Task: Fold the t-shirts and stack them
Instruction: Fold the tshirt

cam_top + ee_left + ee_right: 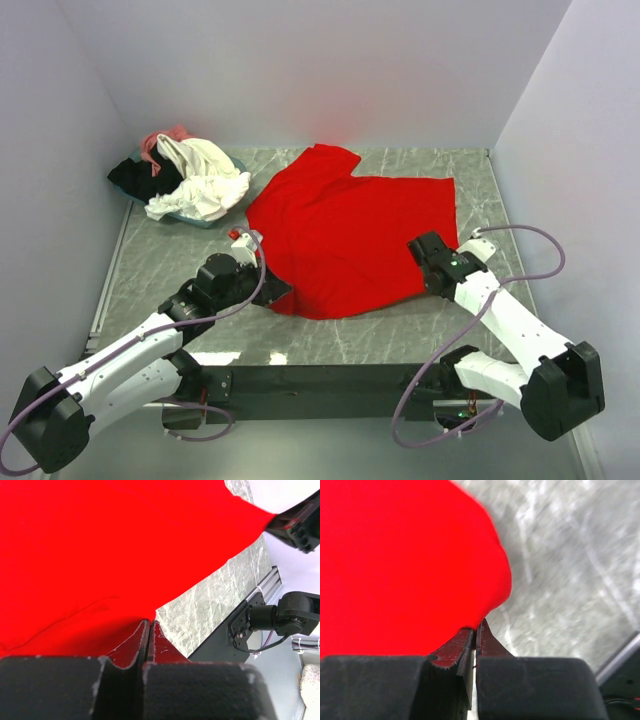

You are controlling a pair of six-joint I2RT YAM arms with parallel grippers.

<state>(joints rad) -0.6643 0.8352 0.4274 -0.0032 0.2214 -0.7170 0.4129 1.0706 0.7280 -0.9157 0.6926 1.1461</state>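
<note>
Marble worktop (pixel 400 340), red t-shirt (pixel 350 235) spread mid-frame; left jaws and right jaws pinch its lower corners, guessing to fold it.

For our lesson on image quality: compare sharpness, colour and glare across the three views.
Right wrist: the marble table is smeared and soft, the red t-shirt a flat, oversaturated patch. Left wrist: the marble veins are crisp, faint creases show in the red. Top external: even light, soft shadows, pale glare at the table's near edge.
</note>
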